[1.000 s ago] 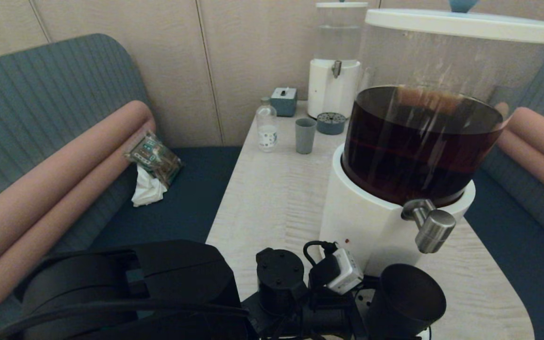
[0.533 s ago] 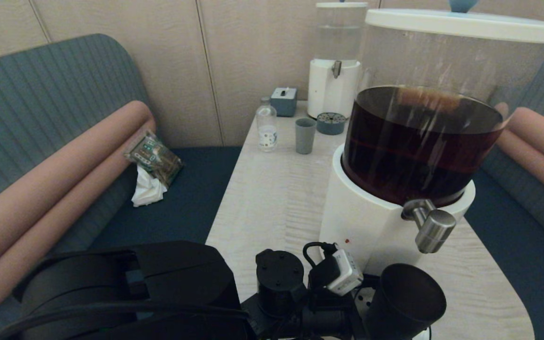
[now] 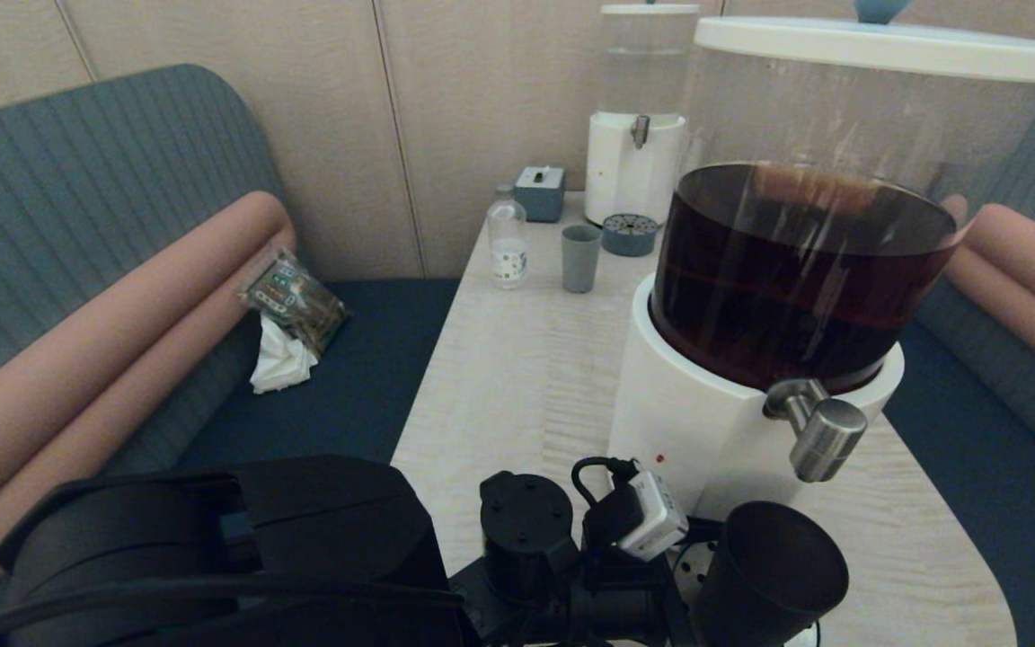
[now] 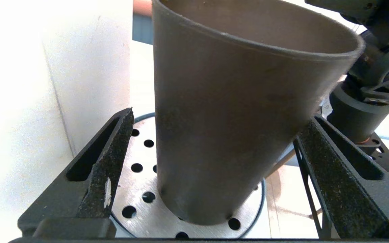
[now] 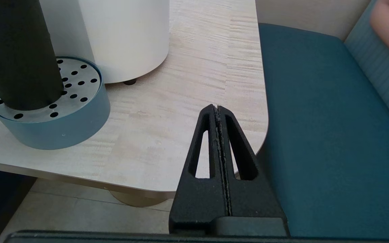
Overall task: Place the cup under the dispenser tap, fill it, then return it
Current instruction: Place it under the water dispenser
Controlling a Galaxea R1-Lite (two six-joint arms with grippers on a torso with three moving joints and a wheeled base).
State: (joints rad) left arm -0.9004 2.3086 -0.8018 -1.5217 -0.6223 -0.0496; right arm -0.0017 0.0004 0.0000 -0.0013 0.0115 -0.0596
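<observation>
While the cup [image 4: 228, 128] is standing on the perforated drip tray [image 4: 140, 202] at the near edge of the table [image 3: 517, 377], directly below the dispenser tap [image 3: 818, 429], the left gripper [image 4: 211, 175] is sitting around it with its jaws spread wide, both fingers [image 4: 113, 158] standing clear of the cup's sides. Nothing is being gripped. Off the table's near right corner, the right gripper [image 5: 218, 135] is hanging idle with its jaws pressed together. Near the table's far edge, a grey-blue tumbler [image 3: 580, 258] and a small bottle [image 3: 508, 241] are standing before a smaller dispenser [image 3: 636, 117].
</observation>
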